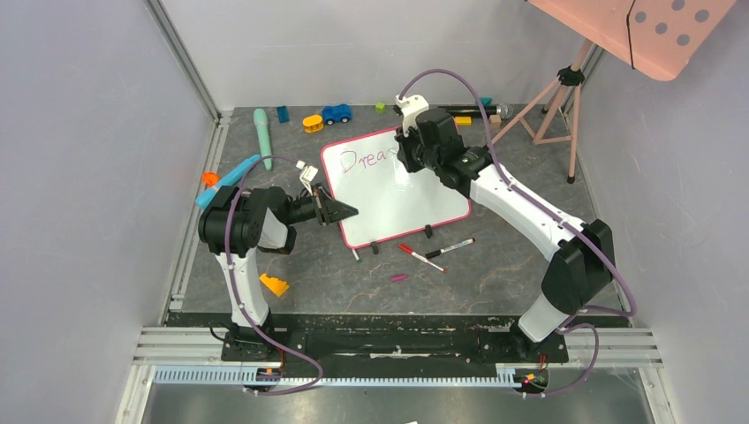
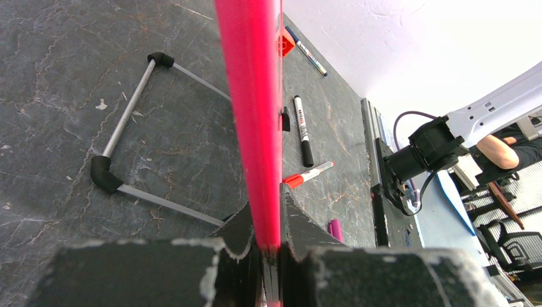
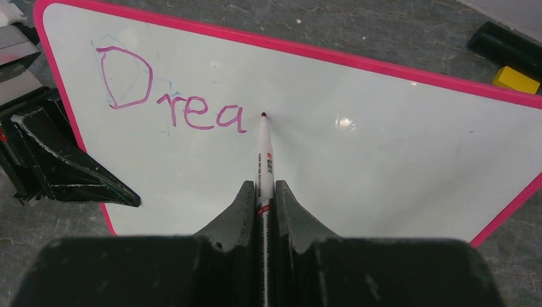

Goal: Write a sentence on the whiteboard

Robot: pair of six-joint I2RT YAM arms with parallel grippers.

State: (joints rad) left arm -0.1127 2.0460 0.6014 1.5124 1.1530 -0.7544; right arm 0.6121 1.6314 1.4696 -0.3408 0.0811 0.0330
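Observation:
The whiteboard [image 1: 397, 190], white with a pink-red frame, lies tilted in the middle of the table. My left gripper [image 1: 340, 212] is shut on the board's left edge; in the left wrist view the pink frame [image 2: 252, 115] runs up between the jaws of that gripper [image 2: 268, 220]. My right gripper [image 3: 263, 192] is shut on a white marker [image 3: 264, 153], whose tip touches the whiteboard [image 3: 383, 147] just right of the purple letters "Drea" [image 3: 172, 96]. The same letters [image 1: 366, 159] of the sentence show near the board's top left in the top view.
Loose markers lie in front of the board: a red-capped one [image 1: 419, 256], a black one [image 1: 449, 248] and a purple cap [image 1: 399, 277]. Toys line the back: green tube [image 1: 262, 137], blue car [image 1: 336, 113], yellow pieces [image 1: 313, 123]. An orange wedge [image 1: 275, 284] lies front left. A tripod [image 1: 552, 97] stands back right.

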